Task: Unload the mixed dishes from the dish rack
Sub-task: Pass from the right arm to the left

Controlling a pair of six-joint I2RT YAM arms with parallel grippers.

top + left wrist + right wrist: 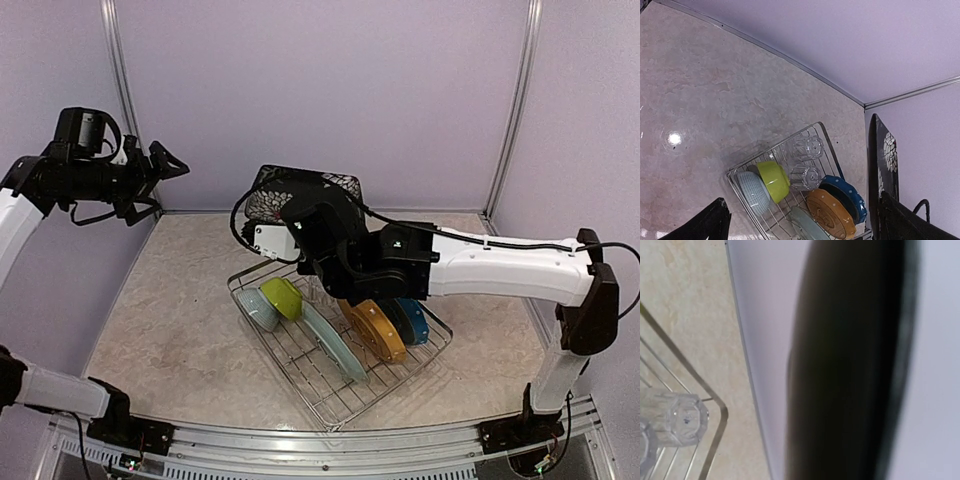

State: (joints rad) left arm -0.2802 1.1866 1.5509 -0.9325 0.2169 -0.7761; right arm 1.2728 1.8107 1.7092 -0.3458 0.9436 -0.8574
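My right gripper [303, 225] is shut on the black square plate [300, 188] and holds it on edge above the back of the dish rack [330, 402]. The plate fills my right wrist view [850, 365] and hides the fingers; it also shows in the left wrist view [881, 165]. In the rack stand a pale-blue bowl [258, 308], a lime bowl [283, 297], a pale teal plate [335, 345], an orange-dotted plate [375, 330] and a blue-dotted plate [412, 322]. Two clear glasses [808, 148] [806, 177] lie at its back. My left gripper [160, 185] is open and empty, high at the far left.
The rack sits askew in the middle of the beige tabletop [170, 320]. Lilac walls [330, 90] close the back and both sides. The right arm reaches across above the rack's back half. The rack's corner [720, 410] and one glass [677, 420] show in the right wrist view.
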